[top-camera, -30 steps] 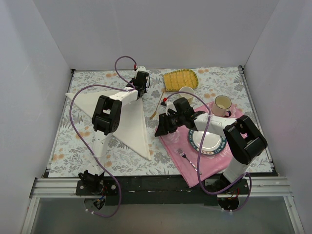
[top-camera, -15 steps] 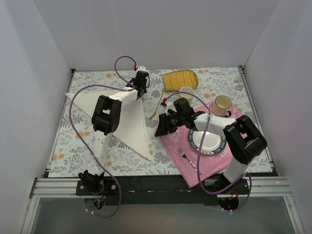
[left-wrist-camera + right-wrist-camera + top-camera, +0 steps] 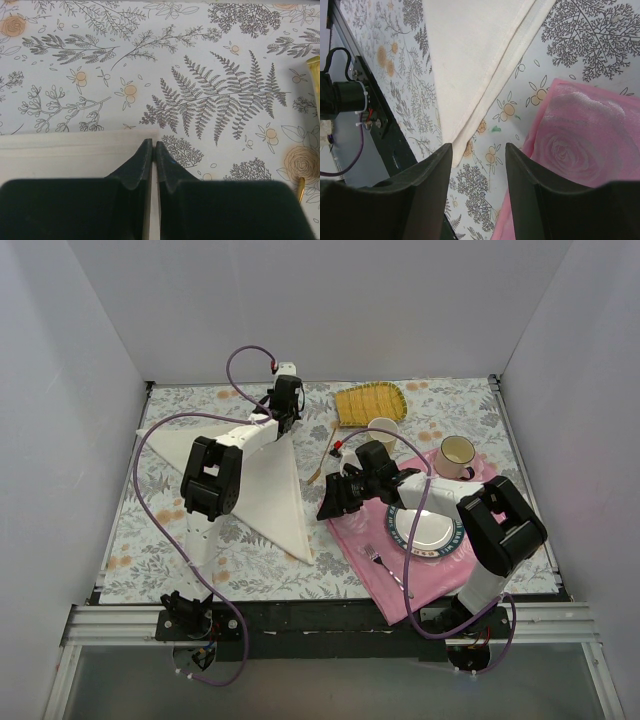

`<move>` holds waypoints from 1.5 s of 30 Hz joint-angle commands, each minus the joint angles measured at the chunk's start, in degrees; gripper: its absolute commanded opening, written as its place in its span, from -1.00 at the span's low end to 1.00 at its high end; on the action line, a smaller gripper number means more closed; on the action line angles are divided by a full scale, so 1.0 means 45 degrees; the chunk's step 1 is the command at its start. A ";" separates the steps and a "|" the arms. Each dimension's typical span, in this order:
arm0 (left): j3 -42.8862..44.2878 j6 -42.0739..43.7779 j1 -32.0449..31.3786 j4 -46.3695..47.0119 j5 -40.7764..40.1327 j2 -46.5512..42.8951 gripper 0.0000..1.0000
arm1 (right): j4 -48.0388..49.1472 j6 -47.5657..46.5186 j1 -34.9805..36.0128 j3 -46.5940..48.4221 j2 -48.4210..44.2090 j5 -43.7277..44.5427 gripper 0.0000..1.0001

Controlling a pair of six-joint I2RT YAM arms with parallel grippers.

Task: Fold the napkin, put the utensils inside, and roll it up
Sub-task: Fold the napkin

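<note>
Because folding needs a held corner, the left gripper (image 3: 284, 420) pinches shut on the 1 o'clock tip of the napkin (image 3: 270, 490), which lies triangular at 9 o'clock on the table (image 3: 150, 540); the right gripper (image 3: 328, 508) hovers open at its 4 o'clock.

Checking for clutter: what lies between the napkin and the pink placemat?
Only bare floral tablecloth, shown in the right wrist view between napkin and pink placemat.
</note>
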 commanded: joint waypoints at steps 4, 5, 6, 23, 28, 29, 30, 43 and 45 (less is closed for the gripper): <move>0.0167 -0.0168 0.0194 0.0029 0.0487 -0.0727 -0.99 | 0.0470 0.0072 -0.0007 -0.0076 0.0180 -0.0345 0.10; 0.0207 -0.0226 0.0195 -0.0010 0.0527 -0.0668 -0.99 | 0.0470 0.0092 0.0012 -0.0096 0.0200 -0.0345 0.10; 0.0285 -0.0227 0.0214 -0.0030 0.0662 -0.0571 -0.99 | 0.0489 0.0072 0.0012 -0.0096 0.0181 -0.0345 0.10; 0.0500 -0.0383 0.0526 -0.0108 0.1932 -0.0102 -1.00 | 0.0450 0.0072 0.0032 -0.0174 0.0122 -0.0209 0.10; 0.0442 -0.0520 0.0566 -0.0147 0.1991 -0.0141 -0.49 | 0.0450 0.0053 0.0052 -0.0135 0.0180 -0.0189 0.10; 0.0500 -0.0481 0.0585 -0.0205 0.2263 -0.0121 -0.46 | 0.0450 0.0033 0.0032 -0.0135 0.0180 -0.0189 0.10; 0.0558 -0.0481 0.0585 -0.0283 0.2323 0.0014 -0.44 | 0.0450 0.0033 0.0032 -0.0135 0.0180 -0.0189 0.10; 0.1594 -0.0384 0.0546 -0.1339 0.1857 0.1109 -0.40 | 0.0587 0.0072 0.0032 -0.0193 0.0200 -0.0247 0.10; 0.1633 -0.0325 0.0507 -0.1397 0.1719 0.1246 -0.37 | 0.0607 0.0053 0.0032 -0.0194 0.0220 -0.0267 0.10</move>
